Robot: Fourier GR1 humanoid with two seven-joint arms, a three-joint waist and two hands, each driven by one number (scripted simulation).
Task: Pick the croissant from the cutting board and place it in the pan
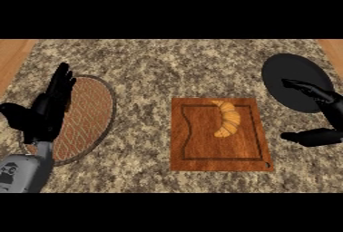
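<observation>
A golden croissant [227, 118] lies on the upper right part of the brown wooden cutting board [201, 149] in the middle of the counter. The black pan [295, 77] sits at the far right, partly covered by my right hand [326, 118]. That hand is open, fingers spread over the pan's lower edge and thumb pointing left, a short way right of the board and apart from the croissant. My left hand [48, 108] rests open at the left, fingers up.
A round wooden board with a woven pattern [90, 115] lies under and beside my left hand. The counter is speckled granite [174, 68], with wooden floor showing past its left and right edges.
</observation>
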